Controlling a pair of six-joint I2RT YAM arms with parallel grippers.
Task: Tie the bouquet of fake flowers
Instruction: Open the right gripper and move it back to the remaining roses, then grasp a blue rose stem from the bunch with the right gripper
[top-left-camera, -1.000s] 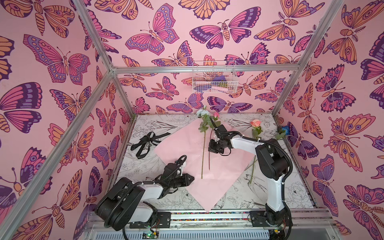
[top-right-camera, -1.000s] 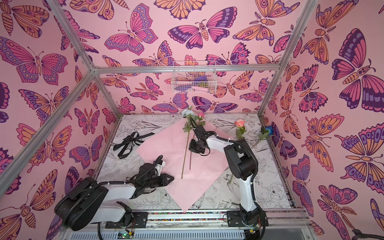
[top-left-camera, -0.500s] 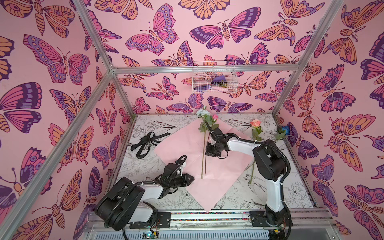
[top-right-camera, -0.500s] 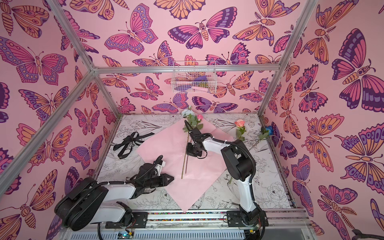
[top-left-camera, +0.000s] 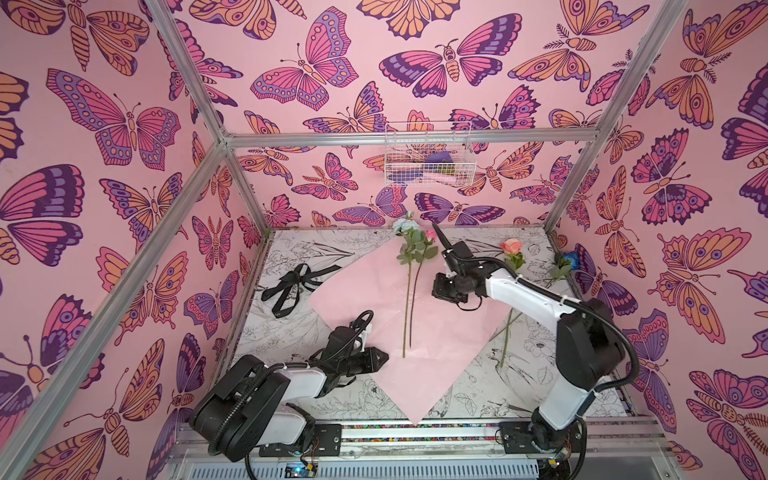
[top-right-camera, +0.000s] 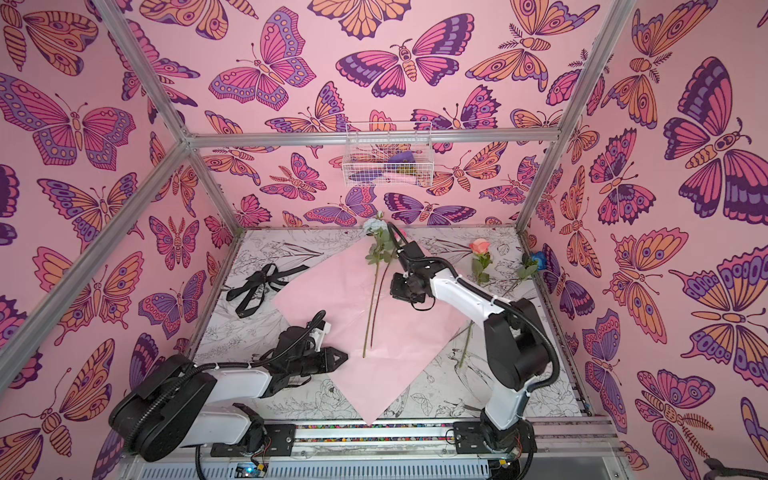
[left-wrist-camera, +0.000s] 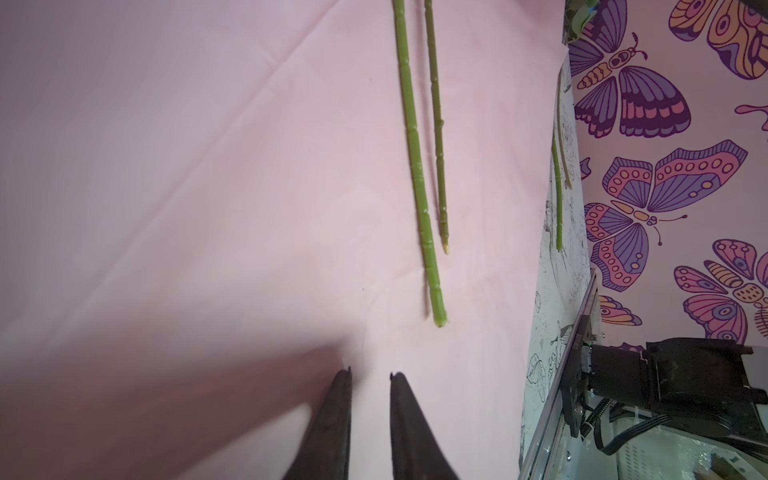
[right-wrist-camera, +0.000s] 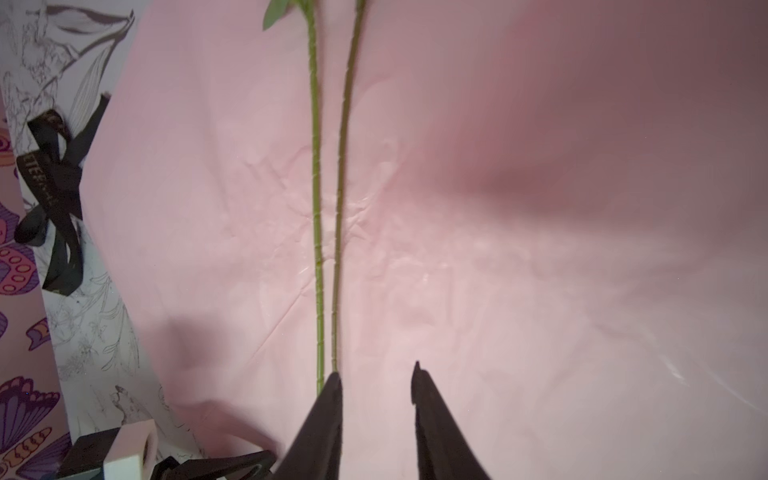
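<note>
Flowers lie loose and untied, so the bouquet of fake flowers (top-left-camera: 408, 291) is in separate parts. Two of them lie side by side down the middle of the pink paper sheet (top-left-camera: 353, 295), heads at its far corner: a pale blue-white bloom (top-left-camera: 402, 225) and a small pink bloom (top-left-camera: 431, 235), both over green leaves. To the right, on the printed table (top-left-camera: 291, 336), lies a peach rose (top-left-camera: 510, 246), its stem partly hidden behind the right arm. A deep blue flower (top-left-camera: 572, 257) lies farther right, by the wall.

Only the left wrist view shows the cut ends. The thicker stem (left-wrist-camera: 415, 166) reaches nearer the camera than the thinner stem (left-wrist-camera: 436, 124), which ends in a pale tip. Only the right wrist view shows the two stems nearly touching low down, the creases in the paper, and gold lettering on the black ribbon (right-wrist-camera: 54, 183). In both top views that ribbon lies on the table left of the sheet, and a white wire basket (top-left-camera: 409, 143) hangs on the far wall.

The left gripper (left-wrist-camera: 370, 374) sits low over the near-left part of the sheet, short of the stem ends, jaws slightly parted with nothing between them. The right gripper (right-wrist-camera: 376, 374) hangs over the sheet just right of the two stems, jaws apart and empty. One of its fingers (right-wrist-camera: 330, 399) overlaps the stems, but does not touch them.
</note>
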